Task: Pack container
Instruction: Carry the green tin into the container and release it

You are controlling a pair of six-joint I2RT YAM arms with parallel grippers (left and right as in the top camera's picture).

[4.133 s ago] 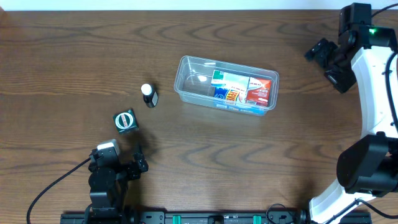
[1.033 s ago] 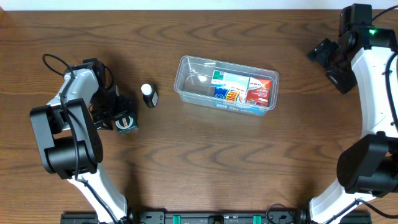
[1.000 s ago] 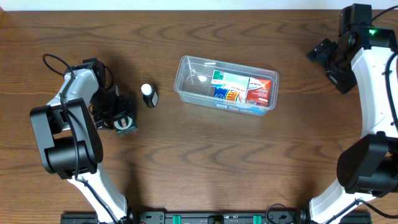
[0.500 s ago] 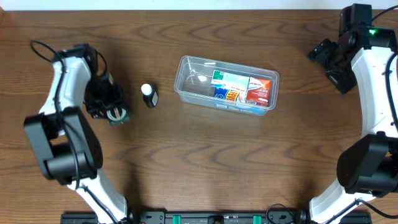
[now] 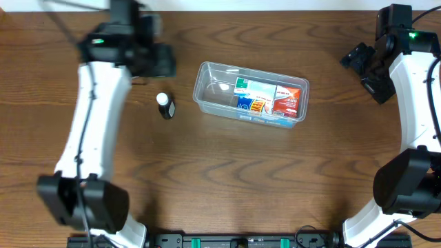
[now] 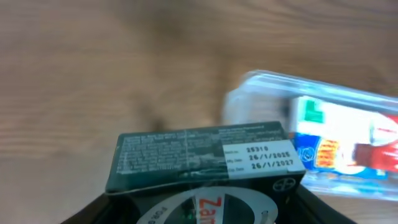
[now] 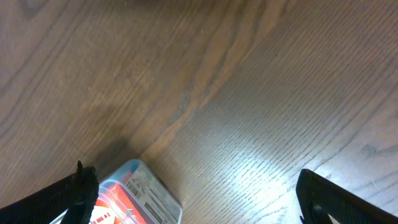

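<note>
- Wooden table (image 5: 220, 193): work surface.
- Container (image 5: 251, 94): just past centre toward 1 o'clock. Cartons fill its right part, the left end is free.
- Right gripper (image 7: 208, 193): 2 o'clock, fingers wide, holding nothing.
- Left gripper (image 5: 155, 60): 11 o'clock, clamped on the dark green box (image 6: 202, 155), which is newly lifted from 9 o'clock. Drop-in is likely next.
- White-capped bottle (image 5: 165, 105): at the container's 9 o'clock, unpacked.

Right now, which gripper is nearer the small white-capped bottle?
Left. The left gripper, shut on a dark green box, is close to the bottle, toward the table's far edge. The right gripper sits beyond the container, at its opposite end.
</note>
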